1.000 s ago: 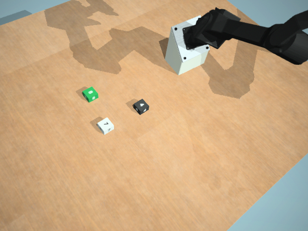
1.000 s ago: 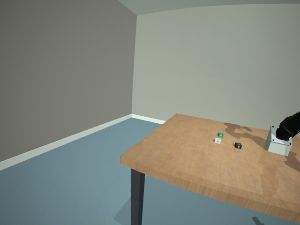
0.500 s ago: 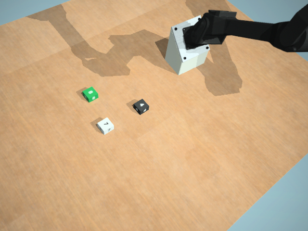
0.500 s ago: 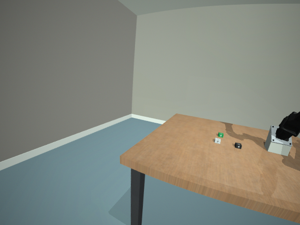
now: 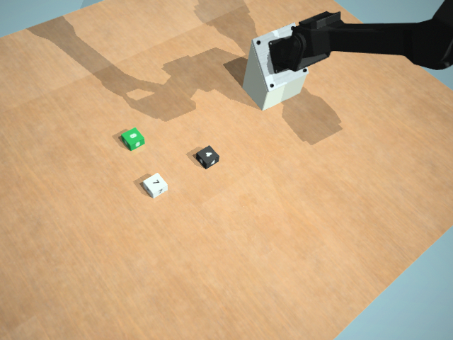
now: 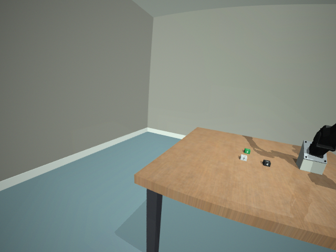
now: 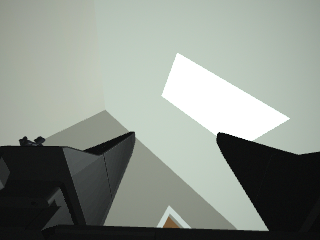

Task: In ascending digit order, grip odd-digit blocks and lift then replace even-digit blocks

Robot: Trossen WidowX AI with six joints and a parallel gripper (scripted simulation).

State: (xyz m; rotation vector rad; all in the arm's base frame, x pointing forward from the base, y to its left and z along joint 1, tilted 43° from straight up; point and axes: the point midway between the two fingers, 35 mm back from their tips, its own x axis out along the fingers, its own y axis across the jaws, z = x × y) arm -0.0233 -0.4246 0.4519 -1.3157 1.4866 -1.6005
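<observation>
Presumably next: the open, empty pincer (image 7: 175, 136) descends squarely over the black "4" block (image 5: 207, 157) (image 6: 266, 163), straddling it.

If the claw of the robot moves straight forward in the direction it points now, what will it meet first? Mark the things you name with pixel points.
Between the fingers of the claw (image 7: 176, 134), the wrist view shows a pale wall with a bright patch (image 7: 225, 97). The way looks free until that wall, though its distance is unclear.
</observation>
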